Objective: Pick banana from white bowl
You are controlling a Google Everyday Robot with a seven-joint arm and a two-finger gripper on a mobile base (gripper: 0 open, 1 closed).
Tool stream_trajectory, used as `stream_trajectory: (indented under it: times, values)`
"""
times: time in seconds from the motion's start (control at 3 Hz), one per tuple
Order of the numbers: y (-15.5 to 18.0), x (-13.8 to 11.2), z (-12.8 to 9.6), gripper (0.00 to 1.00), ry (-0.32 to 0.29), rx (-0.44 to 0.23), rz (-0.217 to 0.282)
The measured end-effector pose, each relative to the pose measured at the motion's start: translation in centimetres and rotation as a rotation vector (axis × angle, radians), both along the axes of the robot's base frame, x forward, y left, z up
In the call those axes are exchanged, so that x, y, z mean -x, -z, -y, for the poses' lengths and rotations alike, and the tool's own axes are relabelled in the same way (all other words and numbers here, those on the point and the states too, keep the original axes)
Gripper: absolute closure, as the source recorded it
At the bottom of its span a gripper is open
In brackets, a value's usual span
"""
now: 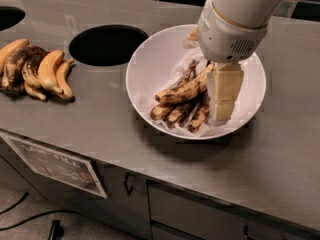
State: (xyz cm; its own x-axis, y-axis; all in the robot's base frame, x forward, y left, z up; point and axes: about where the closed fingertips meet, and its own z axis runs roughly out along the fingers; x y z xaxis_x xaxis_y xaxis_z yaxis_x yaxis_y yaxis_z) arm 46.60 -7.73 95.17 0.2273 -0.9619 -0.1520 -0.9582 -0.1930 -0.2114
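The white bowl (150, 59) stands on the grey counter, right of a round hole. Inside it lies a pile of overripe bananas. The banana (184, 90), long, yellow and spotted, lies on top, running from lower left up to the right. Shorter, darker bananas (180, 113) lie under it. My gripper (220, 104) hangs from the white wrist inside the bowl's right half, at the right end of the pile. Two cream fingers show, one of them next to the banana's upper right end, which it hides.
A round hole (106, 45) opens in the counter (280, 154) left of the bowl. A bunch of orange-yellow and black bananas (35, 70) lies at the far left. Another hole (7, 16) is at the top left corner. Cabinet fronts sit below the counter's front edge.
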Motion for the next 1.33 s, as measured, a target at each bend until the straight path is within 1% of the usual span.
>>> stream_trajectory:
  times: [0.33,0.67,1.0,1.33]
  values:
    - [0.6,-1.2,-0.8,0.0,-0.012,-0.003,-0.026]
    - [1.1,-1.7,-1.3,0.0,-0.018,-0.021,-0.029]
    - [2.2,-2.1,-1.6,0.0,-0.023,-0.035,-0.049]
    - [3.7,-2.6,-1.1,0.0,-0.014,-0.041,-0.071]
